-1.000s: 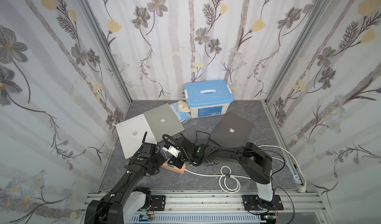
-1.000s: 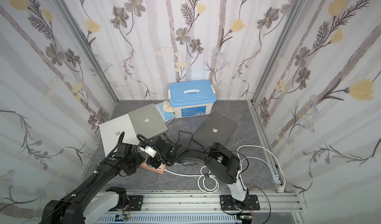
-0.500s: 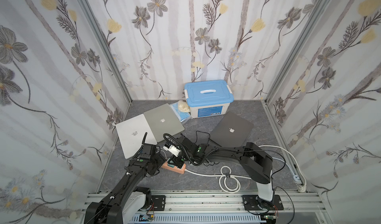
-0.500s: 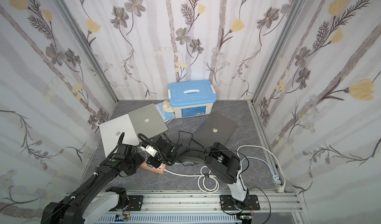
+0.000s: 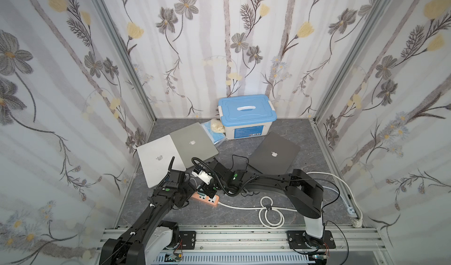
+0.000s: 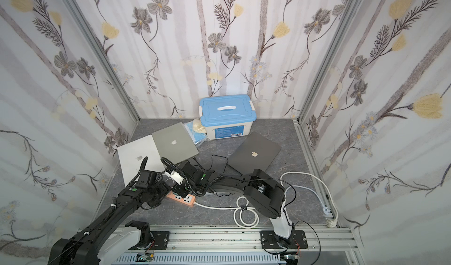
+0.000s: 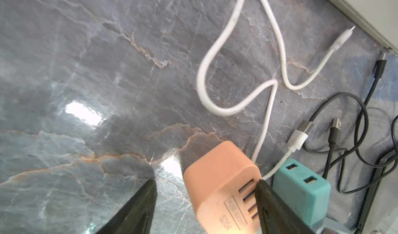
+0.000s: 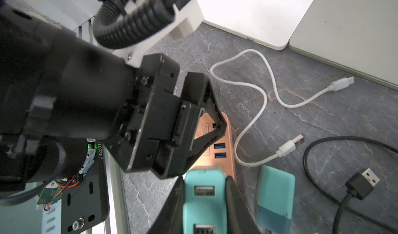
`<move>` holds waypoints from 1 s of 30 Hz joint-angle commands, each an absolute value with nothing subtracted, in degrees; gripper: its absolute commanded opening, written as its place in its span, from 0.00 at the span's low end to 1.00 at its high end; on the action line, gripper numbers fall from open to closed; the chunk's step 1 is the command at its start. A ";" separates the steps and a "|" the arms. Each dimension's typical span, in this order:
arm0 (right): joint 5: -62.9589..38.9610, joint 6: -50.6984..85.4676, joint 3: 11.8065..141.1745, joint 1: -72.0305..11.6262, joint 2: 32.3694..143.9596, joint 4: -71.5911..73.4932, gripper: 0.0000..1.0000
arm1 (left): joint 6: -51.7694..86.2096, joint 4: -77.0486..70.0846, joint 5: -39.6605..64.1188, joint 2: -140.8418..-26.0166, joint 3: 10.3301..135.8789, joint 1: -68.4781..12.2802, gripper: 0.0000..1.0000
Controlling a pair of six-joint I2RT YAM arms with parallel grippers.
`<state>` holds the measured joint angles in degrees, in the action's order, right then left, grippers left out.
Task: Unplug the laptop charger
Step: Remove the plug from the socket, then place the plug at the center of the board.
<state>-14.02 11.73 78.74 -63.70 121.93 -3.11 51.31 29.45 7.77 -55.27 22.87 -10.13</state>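
We see the left gripper (image 7: 205, 181) spread wide astride the end of the orange power strip (image 7: 213, 164), one finger clear of it. Just right, the right gripper (image 8: 204, 180) clenches the teal charger (image 8: 203, 202), which stands on the strip's face.

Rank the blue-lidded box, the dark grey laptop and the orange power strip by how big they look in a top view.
1. blue-lidded box: largest, though it stands taller, so nearer the camera.
2. dark grey laptop: near edge partly hidden.
3. orange power strip: clearly smallest, and partly covered.
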 commanded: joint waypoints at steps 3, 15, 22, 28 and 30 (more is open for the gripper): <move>-15.62 13.01 79.04 -62.33 121.57 -0.85 0.12 | 50.84 36.39 5.18 -55.64 22.32 -10.20 0.74; -15.84 10.60 87.90 -56.98 126.28 -6.40 0.15 | 50.51 35.30 6.03 -55.07 22.05 -10.20 0.74; -16.34 10.37 96.72 -55.77 132.78 -10.43 0.17 | 50.43 35.02 6.56 -52.58 21.94 -10.23 0.75; -18.08 9.28 103.67 -55.59 138.24 -15.20 0.20 | 50.71 35.52 6.86 -49.91 22.06 -10.27 0.76; -18.38 8.88 105.22 -55.53 139.48 -16.41 0.21 | 50.71 35.51 7.27 -49.45 22.16 -10.36 0.77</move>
